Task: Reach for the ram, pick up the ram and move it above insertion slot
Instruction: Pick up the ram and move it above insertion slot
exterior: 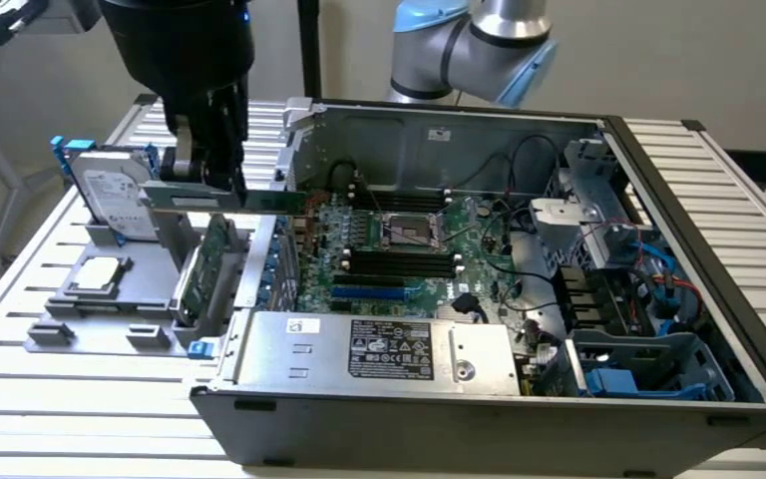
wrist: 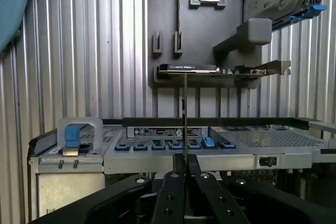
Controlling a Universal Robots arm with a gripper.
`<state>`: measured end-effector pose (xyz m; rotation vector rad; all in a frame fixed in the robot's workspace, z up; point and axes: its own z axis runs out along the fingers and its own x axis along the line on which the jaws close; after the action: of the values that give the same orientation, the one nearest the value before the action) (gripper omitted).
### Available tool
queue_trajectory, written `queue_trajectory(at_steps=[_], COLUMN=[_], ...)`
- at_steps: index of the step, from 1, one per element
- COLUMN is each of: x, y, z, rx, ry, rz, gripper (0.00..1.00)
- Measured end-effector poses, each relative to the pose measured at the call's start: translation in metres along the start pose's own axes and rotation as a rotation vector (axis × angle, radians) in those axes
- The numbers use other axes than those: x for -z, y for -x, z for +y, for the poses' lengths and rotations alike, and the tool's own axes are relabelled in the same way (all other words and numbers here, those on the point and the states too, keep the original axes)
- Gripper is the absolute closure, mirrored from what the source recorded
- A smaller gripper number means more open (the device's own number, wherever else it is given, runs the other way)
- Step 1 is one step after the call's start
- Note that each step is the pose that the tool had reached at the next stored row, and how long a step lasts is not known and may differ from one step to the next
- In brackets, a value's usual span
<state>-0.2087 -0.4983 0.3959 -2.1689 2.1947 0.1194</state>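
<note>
While you watch the exterior view, note that the gripper [exterior: 207,185] has its fingers [exterior: 184,165] clamped on the ram [exterior: 230,200], a slim green stick held on edge and lifted clear of the grey holder tray [exterior: 104,309] below the fingers. In the wrist view the ram [wrist: 184,124] runs as a thin dark line straight out from between the two fingers [wrist: 170,195], which confirms the pinch.

By my reading, the reach and the pickup are done and you are in the carry step. The ram hangs over the gap between the tray and the open computer case [exterior: 490,399], its free end just past the case's near wall. The insertion slots [exterior: 390,261] (the dark parallel strips on the motherboard [exterior: 410,249]) lie beyond the ram's free end, inside the case, well apart from the fingers.

What the move calls for, as I judge it: travel further over the case, with the stick kept level and matched to the slots' long axis. Mind the case wall under the ram, and the hard drive [exterior: 111,195] and the expansion card [exterior: 207,264] standing just beside and beneath the fingers. The loose cables [exterior: 523,225] near the slots could snag.
</note>
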Motion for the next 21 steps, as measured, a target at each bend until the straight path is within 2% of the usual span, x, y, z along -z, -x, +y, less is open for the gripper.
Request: queue_trajectory(at_steps=[10, 21], x=[0.0005, 0.0005], y=[0.003, 0.01], z=[-0.0456, -0.0955], rx=[0.0, 0.0], ry=[0.0001, 0.0002], rz=[-0.0031, -0.0037], gripper=[0.86, 0.86])
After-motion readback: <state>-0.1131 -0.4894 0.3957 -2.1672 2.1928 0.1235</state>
